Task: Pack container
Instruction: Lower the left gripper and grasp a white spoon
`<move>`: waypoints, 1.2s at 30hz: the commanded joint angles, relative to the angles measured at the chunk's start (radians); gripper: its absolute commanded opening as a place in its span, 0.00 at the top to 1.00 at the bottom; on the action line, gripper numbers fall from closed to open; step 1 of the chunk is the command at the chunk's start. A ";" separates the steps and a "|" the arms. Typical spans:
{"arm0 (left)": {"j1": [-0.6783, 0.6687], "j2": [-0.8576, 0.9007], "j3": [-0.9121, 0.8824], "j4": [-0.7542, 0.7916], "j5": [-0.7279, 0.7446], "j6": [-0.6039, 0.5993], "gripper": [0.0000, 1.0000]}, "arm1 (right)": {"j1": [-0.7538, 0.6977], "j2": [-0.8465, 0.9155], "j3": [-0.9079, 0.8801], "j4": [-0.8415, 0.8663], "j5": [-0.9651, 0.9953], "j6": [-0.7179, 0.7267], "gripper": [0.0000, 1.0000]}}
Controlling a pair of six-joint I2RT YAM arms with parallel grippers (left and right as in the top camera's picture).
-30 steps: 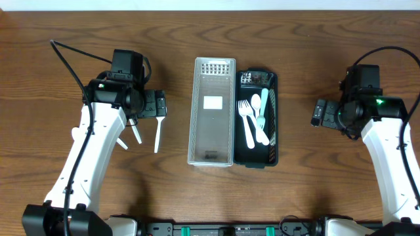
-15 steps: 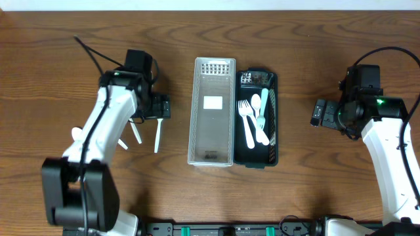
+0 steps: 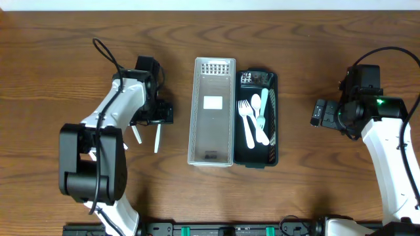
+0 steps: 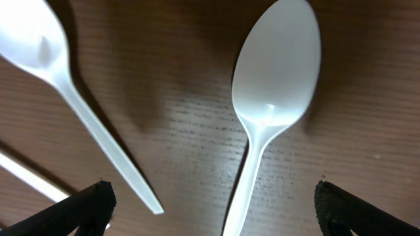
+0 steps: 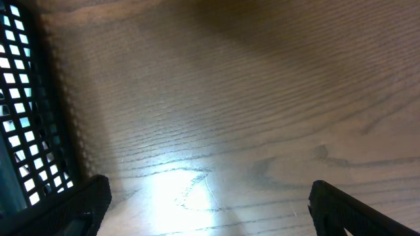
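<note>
Two arms of one make: left arm (image 3: 111, 111) at the left of the overhead frame, right arm (image 3: 394, 157) at the right. Smooth white shells along the links, rounded at the edges; matte black blocks at the joints and wrists. Thin black cable (image 3: 107, 52) curling off the top of the left arm, second black cable (image 3: 387, 51) arching from the right arm toward the right edge. Small green light (image 3: 378, 101) lit on the right arm's housing. Bulky black motor housing (image 3: 88, 167) low on the left arm. In the wrist views, only blunt black left fingertips (image 4: 79, 210) and right fingertips (image 5: 65, 210) at the lower corners, dull and faintly textured.
</note>
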 commanded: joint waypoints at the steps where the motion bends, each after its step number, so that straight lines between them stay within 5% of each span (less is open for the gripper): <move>1: 0.000 0.038 0.005 0.005 -0.011 0.006 0.00 | -0.009 0.001 -0.005 0.000 -0.005 -0.011 0.01; 10: -0.003 0.087 0.005 0.025 0.031 0.055 0.10 | -0.009 0.001 -0.005 0.000 -0.004 -0.011 0.01; 18: -0.003 0.088 0.003 0.040 0.102 0.104 0.43 | -0.009 0.001 -0.005 -0.001 -0.004 -0.011 0.01; 36: -0.003 0.088 -0.074 0.088 0.101 0.104 0.85 | -0.009 0.001 -0.005 -0.003 -0.004 -0.011 0.01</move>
